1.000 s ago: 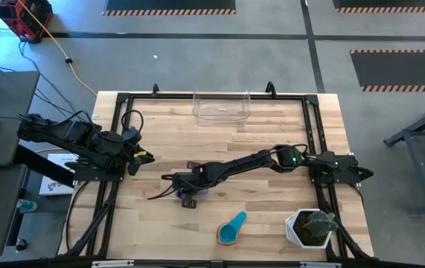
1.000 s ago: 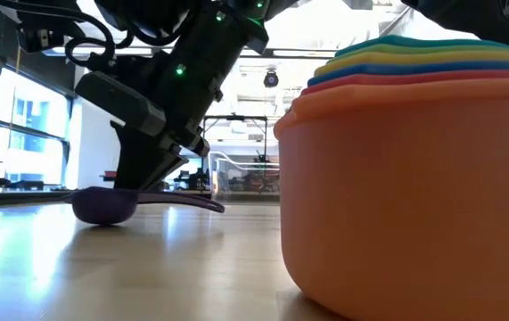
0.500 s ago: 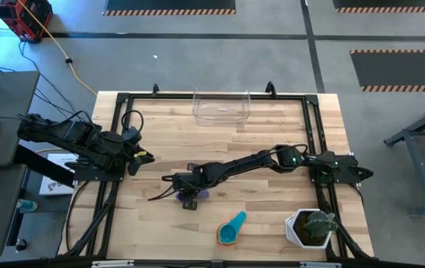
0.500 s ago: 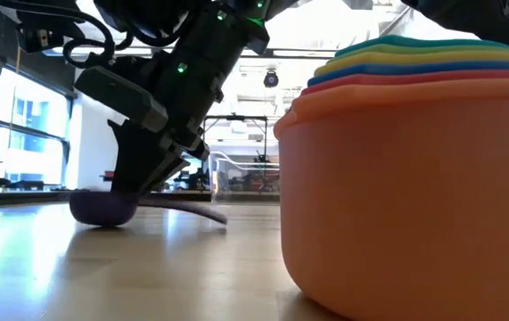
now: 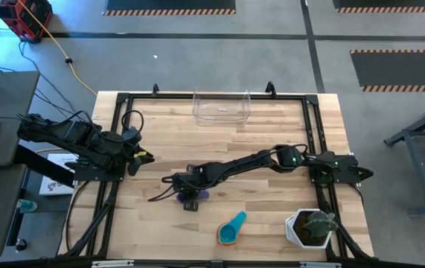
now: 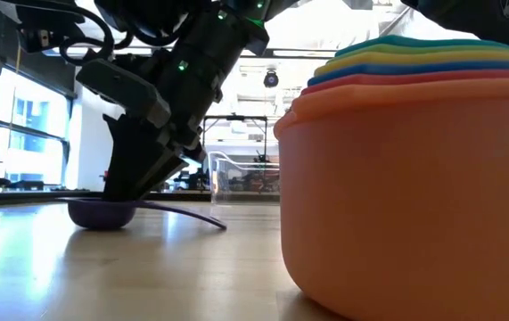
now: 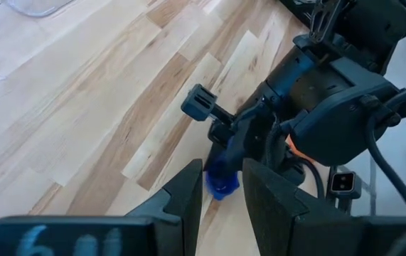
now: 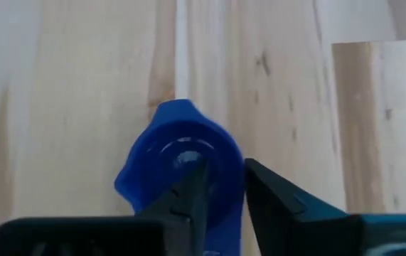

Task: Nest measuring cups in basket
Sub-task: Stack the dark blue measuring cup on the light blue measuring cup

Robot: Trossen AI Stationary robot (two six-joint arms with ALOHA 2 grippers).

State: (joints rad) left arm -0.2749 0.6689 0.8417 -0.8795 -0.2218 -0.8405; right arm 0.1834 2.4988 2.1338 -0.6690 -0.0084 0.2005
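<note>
The purple measuring cup [image 5: 194, 195] stands on its bottom on the table's middle, and its handle [image 5: 158, 197] points toward the table's right edge. My right gripper [image 8: 224, 186] comes down on it from the right, fingers slightly apart. One finger is over the cup's hollow and one is outside its wall. A nested stack of cups [image 5: 231, 229], orange outermost and light blue on top, sits nearer the front edge and fills the low view [image 6: 406, 178]. The clear basket [image 5: 221, 105] stands at the far edge. My left gripper [image 5: 144, 158] waits open at the table's left side. My right gripper straddles the purple cup's wall [image 8: 224, 153] on the side near the handle, slanting down from the table's right. One finger [image 8: 197, 181] is inside the cup and the other [image 8: 259, 186] outside. I cannot tell whether either finger touches the wall. The cup rests level on the table [image 6: 102, 214].
A white pot with a green plant [image 5: 310, 228] stands at the front right corner. A black frame [image 5: 115, 112] runs round the table's edges. Bare wood lies between the purple cup and the basket.
The purple cup, tipped a second ago, has settled level on the table, and its handle's free end has dropped toward the tabletop. My right gripper has tipped slightly over it and otherwise stayed in place.
</note>
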